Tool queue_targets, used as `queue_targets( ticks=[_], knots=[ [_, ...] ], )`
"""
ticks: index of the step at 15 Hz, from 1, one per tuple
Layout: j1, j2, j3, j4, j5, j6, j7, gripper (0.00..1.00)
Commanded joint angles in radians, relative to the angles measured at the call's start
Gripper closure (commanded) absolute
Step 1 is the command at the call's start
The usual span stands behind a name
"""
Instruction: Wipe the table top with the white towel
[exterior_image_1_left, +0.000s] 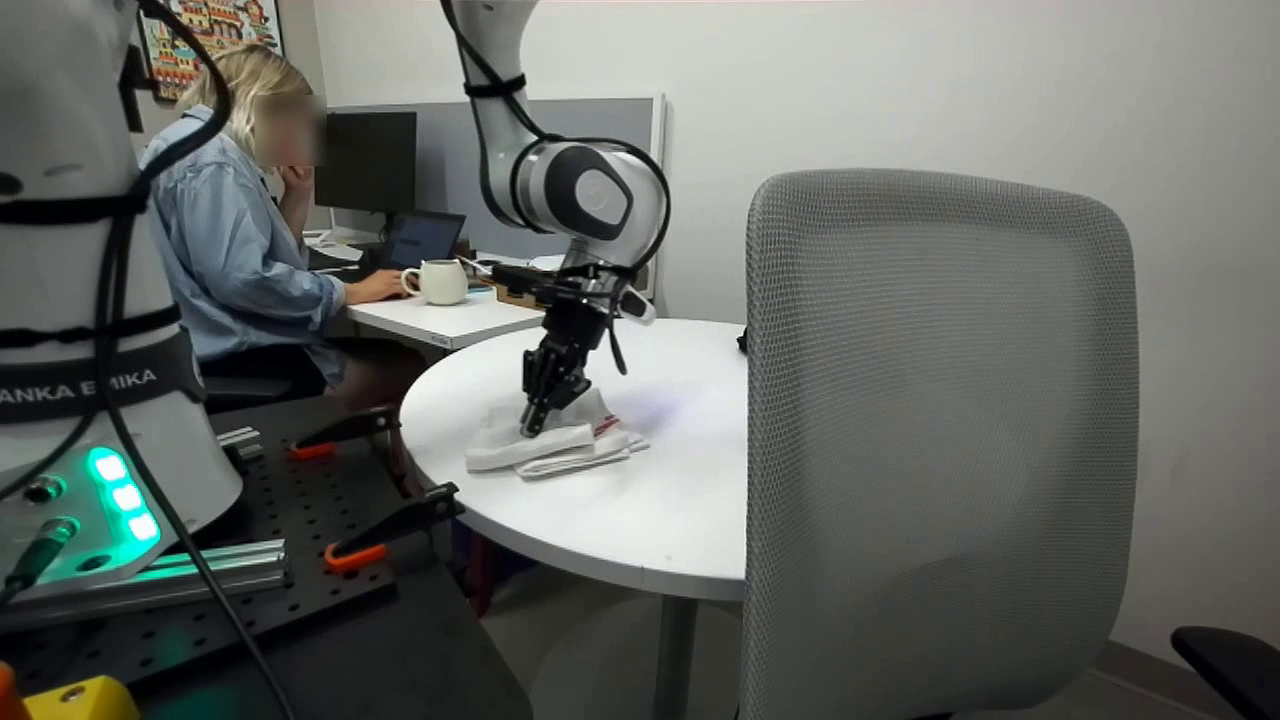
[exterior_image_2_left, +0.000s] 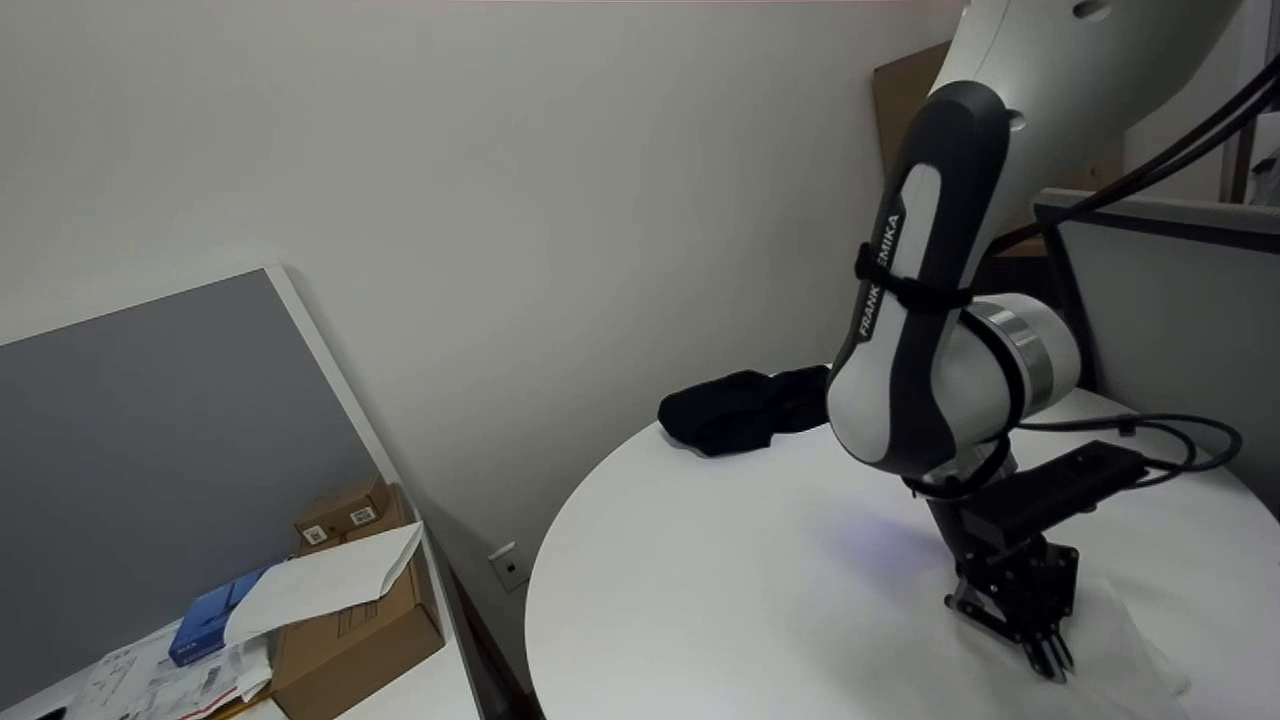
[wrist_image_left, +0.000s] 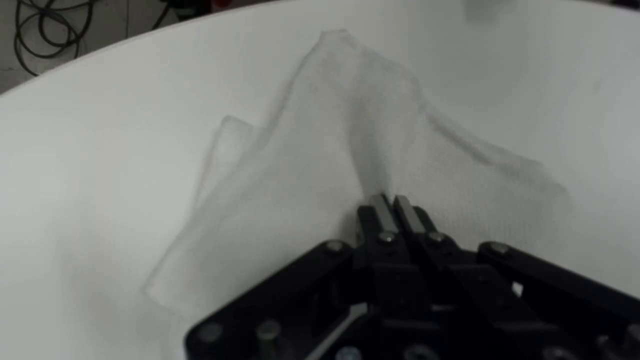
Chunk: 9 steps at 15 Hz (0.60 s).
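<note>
The wiping step is going on, I am guessing. The gripper (wrist_image_left: 391, 200) is pinching a fold of the white towel (exterior_image_1_left: 562, 442) — its two fingers (wrist_image_left: 410, 215) are sitting almost together in the wrist view, and a crease in the towel is running right up to their tips. The rest of the towel is spreading out loose around that pinch. The towel is lying on the round table top (exterior_image_1_left: 650, 515), on the left part and near the edge in an exterior view. I am not able to tell if it is rubbing yet.

The next move is likely calling for a slow slide from that edge toward the middle, with the tips low and the pinch tight. If the tips are going up too high, only a bit of towel may be touching. A dark, soft-looking thing (exterior_image_2_left: 740, 412) is sitting at the far edge in an exterior view, so a long wipe may be bumping it.

In an exterior view the arm (exterior_image_1_left: 600, 195) is hanging over the table top from up high, with its wrist bent down. The gripper is not standing straight — it is slanting, with its tips pointing down and to the left, right into the towel.
</note>
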Motion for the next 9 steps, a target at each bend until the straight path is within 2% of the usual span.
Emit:
queue_targets(
  ticks=[1,4,9],
  knots=[
    [0.071,-0.087,0.088,-0.127,0.051,0.07,-0.001,0.96],
    [0.131,-0.04,0.131,-0.067,0.044,0.092,0.016,0.96],
    [0.176,0.093,0.088,0.111,-0.028,0.069,0.034,0.96]
  ],
)
